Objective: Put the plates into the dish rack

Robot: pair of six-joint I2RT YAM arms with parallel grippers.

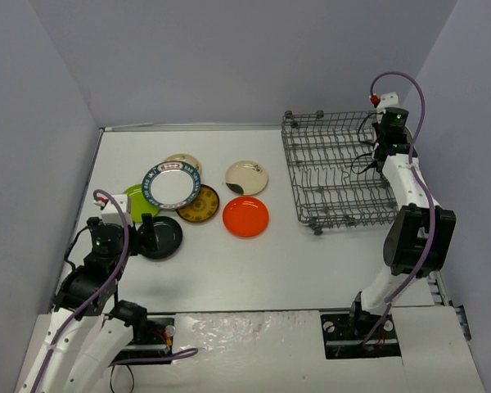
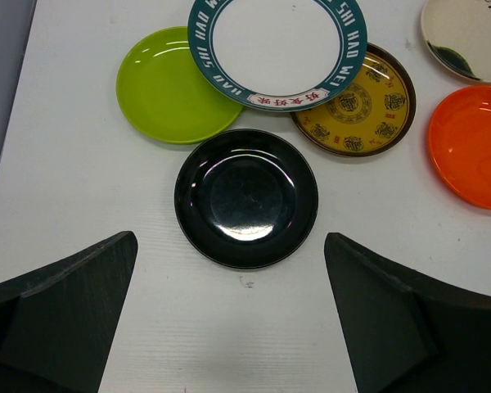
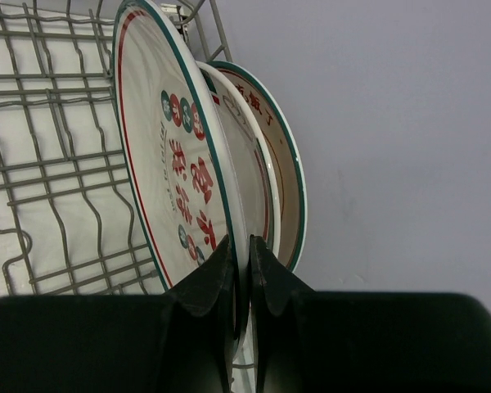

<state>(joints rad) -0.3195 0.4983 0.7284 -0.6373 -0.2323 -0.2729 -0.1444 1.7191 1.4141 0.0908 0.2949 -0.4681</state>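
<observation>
Mid-frame, the black plate is flanked by bare table and the spread left gripper. A racked plate is pinched by the right gripper.

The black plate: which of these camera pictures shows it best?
The left wrist view: the black plate lies whole and large before the open left gripper. The top view shows it small, partly behind that gripper. The right wrist view misses it.

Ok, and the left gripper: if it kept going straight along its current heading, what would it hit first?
The left gripper would most likely pass over the black plate, centred between its open jaws just ahead, and come down towards the back of the table. How high it hovers is unclear.
</observation>
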